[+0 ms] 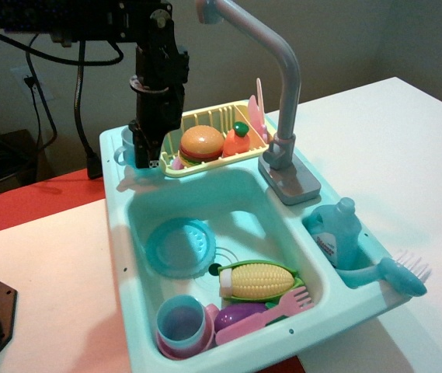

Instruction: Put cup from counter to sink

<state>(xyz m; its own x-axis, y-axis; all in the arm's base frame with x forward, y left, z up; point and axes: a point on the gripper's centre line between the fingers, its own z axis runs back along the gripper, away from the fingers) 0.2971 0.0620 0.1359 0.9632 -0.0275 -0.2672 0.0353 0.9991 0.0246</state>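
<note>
Gripper (pixel 147 153) is down over the cup (pixel 127 145) on the counter (pixel 120 183) — can't tell whether it's pinching.

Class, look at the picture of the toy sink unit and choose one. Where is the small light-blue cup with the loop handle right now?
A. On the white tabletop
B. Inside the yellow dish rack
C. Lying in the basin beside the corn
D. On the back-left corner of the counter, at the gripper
D: the cup stands on the counter at the back-left corner, partly hidden by the lowered gripper, outside the sink.
</note>
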